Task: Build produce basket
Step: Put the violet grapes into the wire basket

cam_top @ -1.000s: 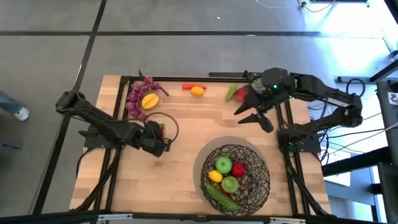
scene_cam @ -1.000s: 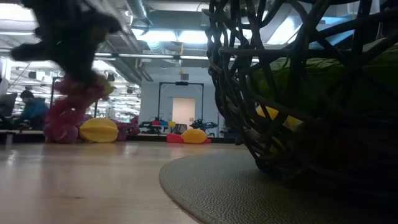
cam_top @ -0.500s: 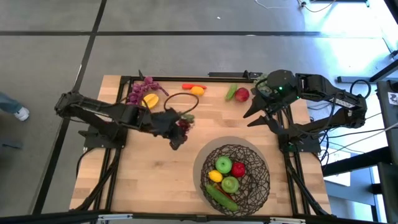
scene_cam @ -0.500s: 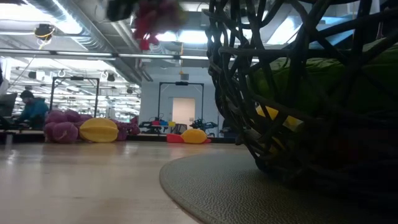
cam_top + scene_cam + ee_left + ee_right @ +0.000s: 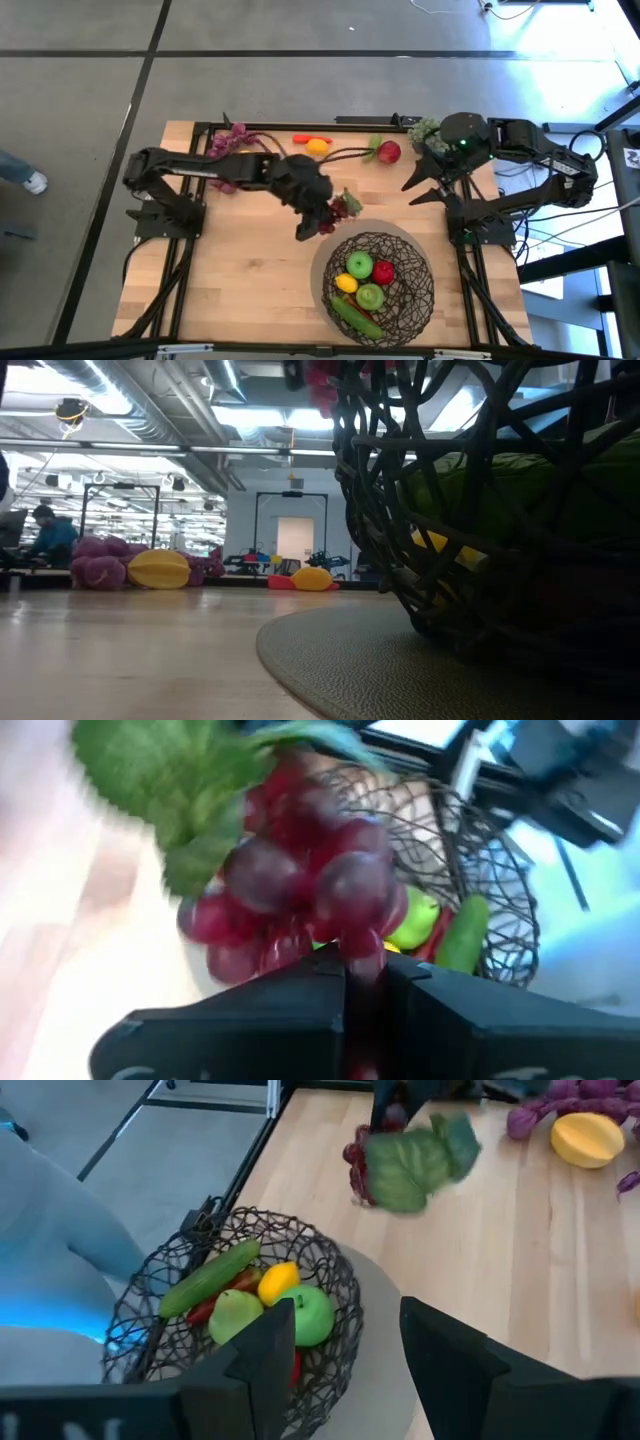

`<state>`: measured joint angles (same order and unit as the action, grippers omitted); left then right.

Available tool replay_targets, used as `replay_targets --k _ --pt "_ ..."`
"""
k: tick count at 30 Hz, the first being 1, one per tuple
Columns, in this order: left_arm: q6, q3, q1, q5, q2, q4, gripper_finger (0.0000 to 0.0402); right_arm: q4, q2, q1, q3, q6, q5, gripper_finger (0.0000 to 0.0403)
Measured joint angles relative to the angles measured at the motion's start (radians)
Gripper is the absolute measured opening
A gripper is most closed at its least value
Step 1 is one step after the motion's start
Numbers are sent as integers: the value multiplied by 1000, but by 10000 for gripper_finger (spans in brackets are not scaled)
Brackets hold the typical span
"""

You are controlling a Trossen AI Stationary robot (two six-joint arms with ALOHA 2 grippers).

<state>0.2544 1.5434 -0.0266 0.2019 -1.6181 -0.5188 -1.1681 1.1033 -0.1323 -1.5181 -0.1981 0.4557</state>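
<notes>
The basket (image 5: pixel 378 278), a dark woven bowl, stands on a round grey mat at the near right and holds green apples, a lemon, a red fruit and a cucumber (image 5: pixel 205 1280). My left gripper (image 5: pixel 318 218) hovers just beyond the basket's far left rim, shut on a bunch of red grapes (image 5: pixel 346 207) with a green leaf (image 5: pixel 190 800). The grapes show at the top of the low view (image 5: pixel 325 380). My right gripper (image 5: pixel 430 185) hangs open over the table's far right, nothing between its fingers (image 5: pixel 268 1360). My left gripper pinches the red grape bunch at the end nearest the fingers (image 5: pixel 360 965) between its two shut fingers. The fingers slant down from the table's left. The bunch is lifted clear of the table, its leaf at the end away from the fingers.
Along the far edge lie purple grapes (image 5: pixel 222 152), a red chili (image 5: pixel 303 138), a yellow-orange fruit (image 5: pixel 317 146), a red apple (image 5: pixel 389 152) and a green piece (image 5: pixel 372 148). A yellow fruit (image 5: pixel 588 1138) lies by the purple grapes. Bare wood (image 5: pixel 240 280) lies left of the basket.
My left gripper has risen and swung from the table's left middle toward the basket, rolling its wrist, with the red grapes carried clear of the table. My right gripper has drawn back a little toward the table's right edge, still open.
</notes>
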Motion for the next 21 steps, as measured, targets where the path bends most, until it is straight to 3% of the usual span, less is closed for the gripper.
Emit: replay_targets --k 7,11,21 --pt "-174 179 42 247 -182 1 0 -30 -61 0 11 9 11 177" --pt "-245 280 67 356 -278 2 0 20 -105 0 85 9 10 177" --pt "-291 461 102 418 -462 83 0 161 -192 0 306 13 9 177"
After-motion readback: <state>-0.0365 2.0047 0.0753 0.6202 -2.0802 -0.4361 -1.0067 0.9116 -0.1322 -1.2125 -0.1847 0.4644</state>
